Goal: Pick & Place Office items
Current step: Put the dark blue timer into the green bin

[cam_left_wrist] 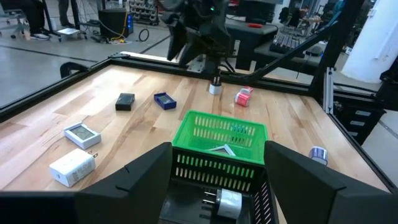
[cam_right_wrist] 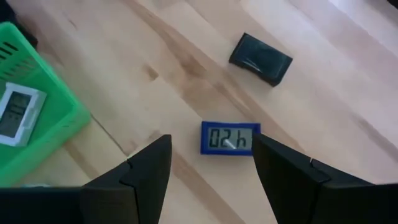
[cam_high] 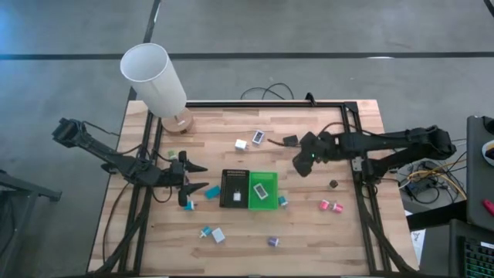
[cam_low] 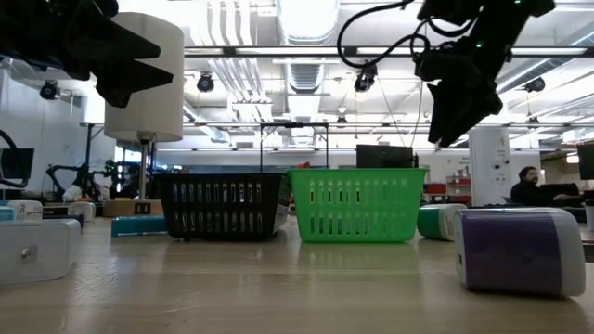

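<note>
Small office items lie scattered on the wooden table: a blue timer (cam_right_wrist: pixel 230 138) and a black piece (cam_right_wrist: pixel 261 59) lie flat under my right gripper (cam_right_wrist: pixel 211 168), which hangs open and empty above them (cam_high: pixel 299 166). A white cube (cam_high: pixel 241 144), pink pieces (cam_high: pixel 330 205), teal pieces (cam_high: pixel 212 191) and a purple piece (cam_high: pixel 273 242) lie around the baskets. My left gripper (cam_high: pixel 199 177) stands open and empty just left of the black basket (cam_high: pixel 235 188). The green basket (cam_high: pixel 262 190) holds a white display piece (cam_right_wrist: pixel 15 112).
A tall white lamp (cam_high: pixel 154 77) stands at the far left corner. The two baskets sit side by side mid-table. A black frame rail (cam_high: pixel 355 154) runs along the right side, and cables trail by the far edge.
</note>
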{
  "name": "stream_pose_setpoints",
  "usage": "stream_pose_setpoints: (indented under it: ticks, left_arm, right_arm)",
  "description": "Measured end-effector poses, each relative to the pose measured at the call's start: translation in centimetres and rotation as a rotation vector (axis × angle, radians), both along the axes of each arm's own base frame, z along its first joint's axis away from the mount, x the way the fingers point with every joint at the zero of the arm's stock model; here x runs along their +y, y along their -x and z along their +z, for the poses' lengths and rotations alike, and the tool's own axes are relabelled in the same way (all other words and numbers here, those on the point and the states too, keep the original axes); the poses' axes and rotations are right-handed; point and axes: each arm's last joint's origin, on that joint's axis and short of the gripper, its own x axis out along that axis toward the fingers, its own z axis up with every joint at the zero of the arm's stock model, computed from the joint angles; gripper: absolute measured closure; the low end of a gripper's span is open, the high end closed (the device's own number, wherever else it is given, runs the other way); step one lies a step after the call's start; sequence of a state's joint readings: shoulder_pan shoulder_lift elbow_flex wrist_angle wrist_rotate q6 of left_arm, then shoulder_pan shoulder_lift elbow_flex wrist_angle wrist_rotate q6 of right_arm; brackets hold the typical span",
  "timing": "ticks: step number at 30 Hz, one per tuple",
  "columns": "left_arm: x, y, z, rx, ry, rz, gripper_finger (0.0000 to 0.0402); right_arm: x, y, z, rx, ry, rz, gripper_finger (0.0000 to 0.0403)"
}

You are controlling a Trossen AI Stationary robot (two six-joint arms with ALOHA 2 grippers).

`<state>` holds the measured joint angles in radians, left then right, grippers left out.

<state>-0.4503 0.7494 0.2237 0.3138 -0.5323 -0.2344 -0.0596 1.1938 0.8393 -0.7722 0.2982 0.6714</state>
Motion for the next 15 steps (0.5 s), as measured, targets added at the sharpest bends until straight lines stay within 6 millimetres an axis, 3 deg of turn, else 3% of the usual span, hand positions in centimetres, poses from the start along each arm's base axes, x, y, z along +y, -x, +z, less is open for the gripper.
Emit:
stream_pose_setpoints:
  ticks: [7,15]
  left_arm:
    - [0.0,0.0,0.0,0.0,0.001,0.0,0.014]
    - [0.0,0.0,0.0,0.001,0.005,-0.008,0.014]
  right_arm:
    - [-2.3,-0.1,0.5,0.001,-0.063,-0.002,0.0181]
    - [-3.2,0.0,1.2,0.047,0.005,0.055,0.0181]
